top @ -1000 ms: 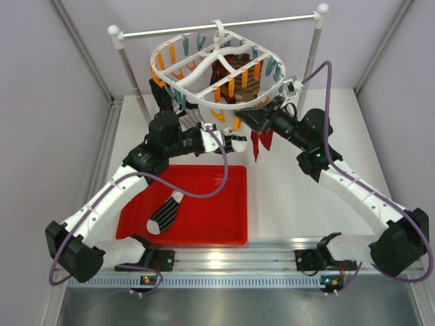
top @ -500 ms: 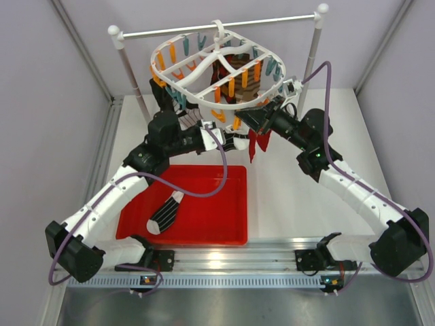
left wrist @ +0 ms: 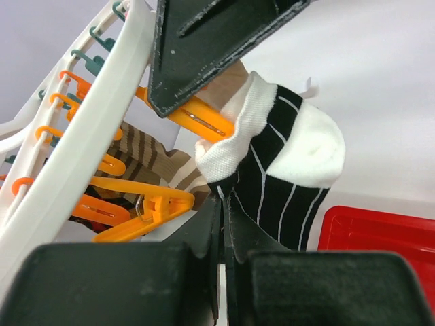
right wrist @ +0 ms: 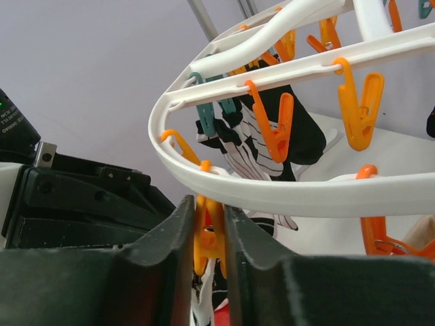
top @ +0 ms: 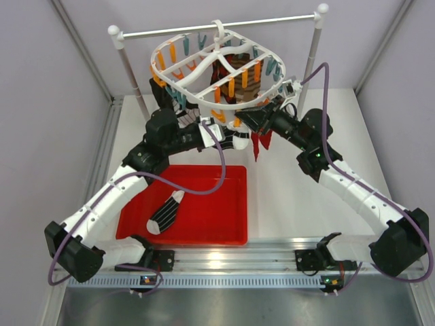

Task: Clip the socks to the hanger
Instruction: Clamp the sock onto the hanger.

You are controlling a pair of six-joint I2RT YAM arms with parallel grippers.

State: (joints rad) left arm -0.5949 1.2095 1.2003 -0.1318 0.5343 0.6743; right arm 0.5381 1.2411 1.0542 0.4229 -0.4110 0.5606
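Now, striped sock (left wrist: pixel 285 170): you hold it just under the hanger's (left wrist: pixel 102 115) near rim, its cuff against an orange clip (left wrist: pixel 204 122).
Handling: probably soft, light and limp; take it by the ribbed cuff edge.
Left gripper (left wrist: pixel 222 227): pressed together, pinching the sock's black part.
Right gripper (right wrist: pixel 208 210): opening around that orange clip.
Left wrist view: shows you the cuff meeting the clip.
Top view: alone shows a second sock (top: pixel 166 212) in the red tray (top: pixel 224 231), well below the hanger.
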